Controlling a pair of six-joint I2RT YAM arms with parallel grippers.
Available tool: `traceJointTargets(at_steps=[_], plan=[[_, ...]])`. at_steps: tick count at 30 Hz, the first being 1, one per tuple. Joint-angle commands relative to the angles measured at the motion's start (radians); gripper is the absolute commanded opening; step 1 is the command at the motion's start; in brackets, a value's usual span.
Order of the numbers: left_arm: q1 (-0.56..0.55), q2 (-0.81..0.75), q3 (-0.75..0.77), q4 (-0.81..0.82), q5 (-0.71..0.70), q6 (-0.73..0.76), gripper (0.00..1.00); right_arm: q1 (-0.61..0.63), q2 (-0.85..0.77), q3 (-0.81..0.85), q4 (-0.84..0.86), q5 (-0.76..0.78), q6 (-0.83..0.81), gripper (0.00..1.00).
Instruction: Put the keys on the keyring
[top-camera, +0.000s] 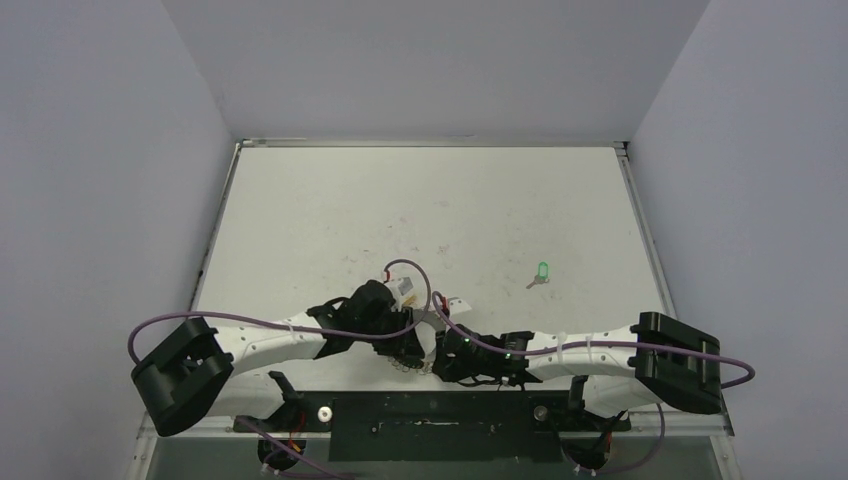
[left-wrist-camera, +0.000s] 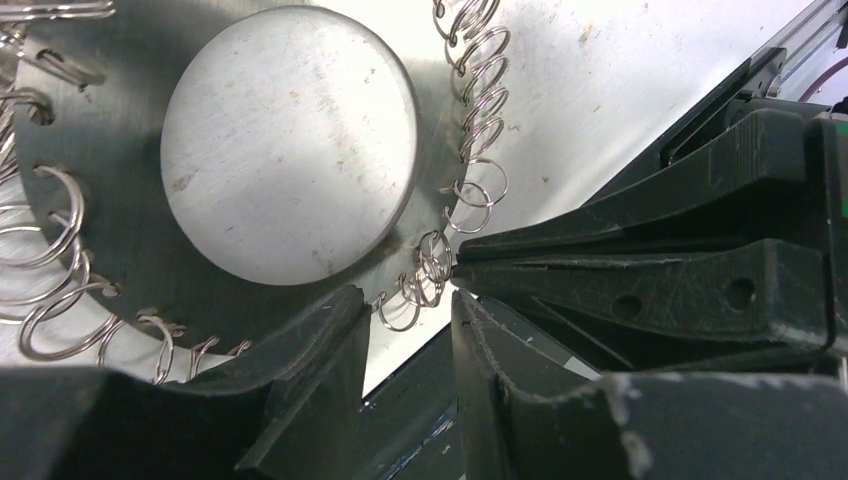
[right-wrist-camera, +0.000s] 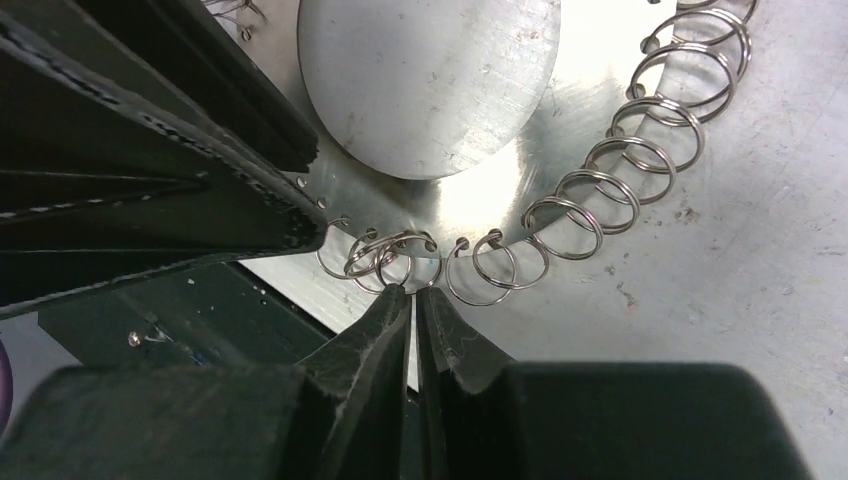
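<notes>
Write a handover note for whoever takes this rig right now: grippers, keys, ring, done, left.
Left gripper: open, fingers straddling the fringe of the ring; no grip evident.
Right gripper: closed to a sliver, apparently pinching a loop of that fringe.
Ring: at the near edge of the table, between the two wrists.
Green key: loose on the table, right of the ring and farther out.
Yellow key: partly in view at the far-left side of the ring, beside the left gripper.
Done: no key seen on the ring.
Left: both keys.
</notes>
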Motion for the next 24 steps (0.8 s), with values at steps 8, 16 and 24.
traceJointTargets(at_steps=[8, 16, 24], plan=[[-0.056, 0.095, 0.072, 0.115, -0.019, 0.005, 0.32, -0.006, -0.022, -0.01, 0.032, 0.06, -0.011, 0.16], [-0.067, 0.109, 0.081, 0.029, -0.088, 0.043, 0.1, -0.006, -0.018, -0.024, 0.06, 0.056, -0.021, 0.17], [-0.08, 0.136, 0.105, -0.069, -0.123, 0.089, 0.02, -0.004, -0.045, -0.023, 0.095, 0.05, -0.058, 0.25]])
